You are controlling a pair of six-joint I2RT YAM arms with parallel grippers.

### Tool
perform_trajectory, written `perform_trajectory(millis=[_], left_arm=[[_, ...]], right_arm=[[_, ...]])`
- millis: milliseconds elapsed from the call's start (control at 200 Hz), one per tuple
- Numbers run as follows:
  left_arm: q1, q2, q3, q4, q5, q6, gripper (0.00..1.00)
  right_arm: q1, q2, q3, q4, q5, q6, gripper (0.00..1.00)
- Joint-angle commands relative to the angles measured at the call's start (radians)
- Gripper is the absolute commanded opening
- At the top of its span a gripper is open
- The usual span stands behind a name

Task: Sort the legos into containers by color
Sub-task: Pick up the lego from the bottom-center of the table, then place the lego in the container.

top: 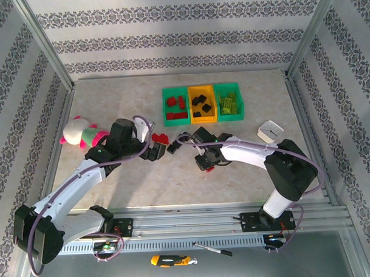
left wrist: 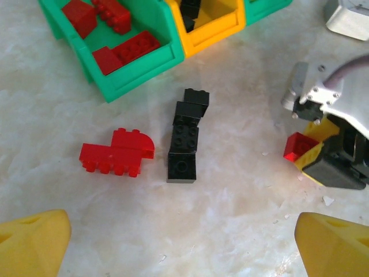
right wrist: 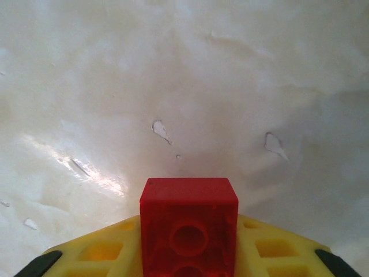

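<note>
The containers (top: 202, 104) stand in a row at the back: a green bin (left wrist: 115, 57) with red legos, a yellow bin (left wrist: 210, 26) with black ones, and a green bin (top: 230, 101) with lime ones. On the table below them lie a red lego (left wrist: 118, 153) and a line of black legos (left wrist: 187, 135). My left gripper (left wrist: 184, 248) hovers open just in front of them, nothing between its yellow fingertips (left wrist: 31, 245). To the right, my right gripper (right wrist: 189, 254) is shut on a small red lego (right wrist: 189, 222), close above the table; it also shows in the left wrist view (left wrist: 300, 145).
A white square clock (top: 270, 131) sits right of the bins. A pink, white and green plush toy (top: 80, 133) lies at the far left by my left arm. Metal frame rails border the table. A yellow-handled tool (top: 170, 260) lies below the front rail.
</note>
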Motion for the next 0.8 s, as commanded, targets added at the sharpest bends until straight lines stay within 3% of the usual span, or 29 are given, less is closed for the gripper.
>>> perform_trajectory(millis=[0,285,445,794], left_arm=[[-0.006,-0.023,-0.015,0.064,0.055,0.068,0.99],[-0.036,-0.059,-0.051,0.096,0.08,0.119,0.99],[-0.038,-0.083,-0.082,0.128,0.102,0.127,0.99],[-0.04,-0.103,-0.114,0.155,0.094,0.119,0.99]], right_arm=[[0.011,-0.058,0.056,-0.025,0.031,-0.003,0.32],[-0.041,0.002,0.259,0.131,0.101,0.013,0.32],[-0.09,0.14,0.43,0.216,0.113,0.047,0.31],[-0.112,0.486,0.803,0.26,0.183,-0.031,0.32]])
